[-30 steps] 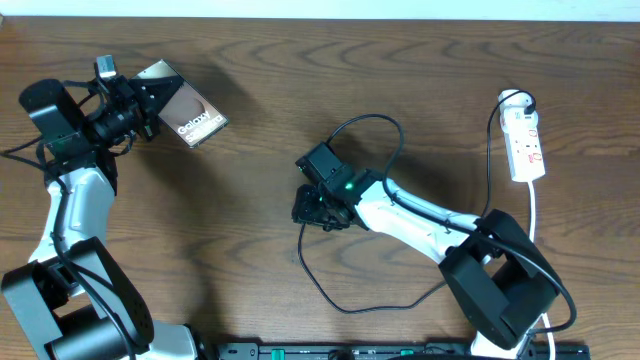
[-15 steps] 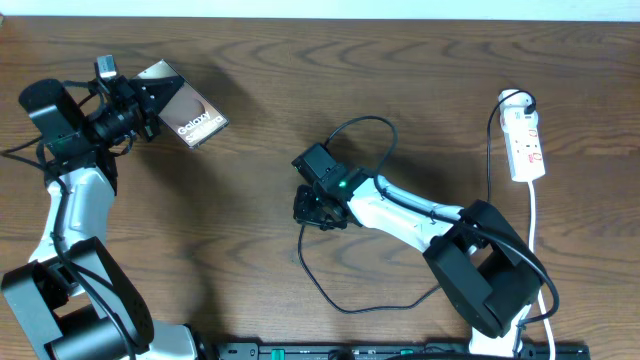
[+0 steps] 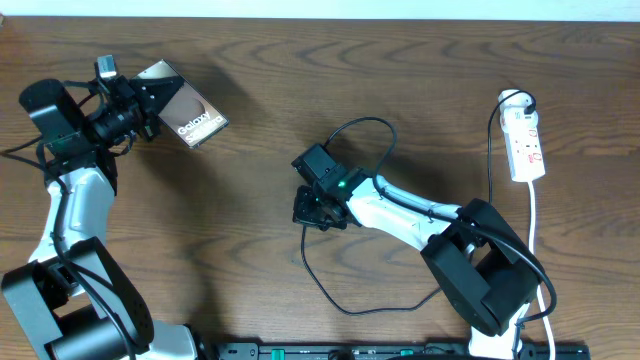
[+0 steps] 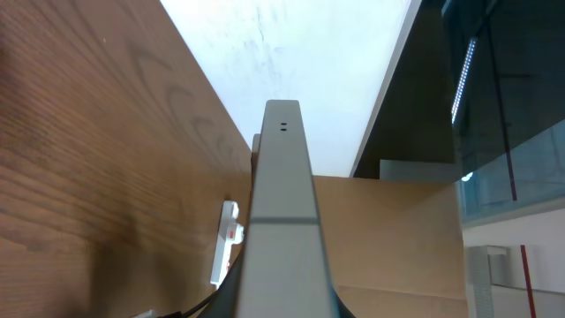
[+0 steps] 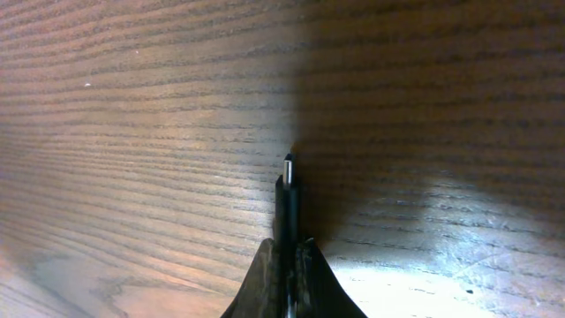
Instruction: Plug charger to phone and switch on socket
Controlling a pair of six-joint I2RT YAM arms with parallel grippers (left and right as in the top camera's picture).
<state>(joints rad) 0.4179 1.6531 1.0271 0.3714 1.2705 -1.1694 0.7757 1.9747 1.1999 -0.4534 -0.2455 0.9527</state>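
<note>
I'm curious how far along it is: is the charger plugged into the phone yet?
Unplugged: the charger tip sticks bare from the right gripper; the left gripper holds the phone well apart.

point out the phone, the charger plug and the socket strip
phone (image 3: 190,108): overhead view, middle of its brown-patched face
charger (image 5: 288,201): right wrist view, black plug body below the metal tip
socket (image 3: 527,147): overhead view, middle of its white face
</note>
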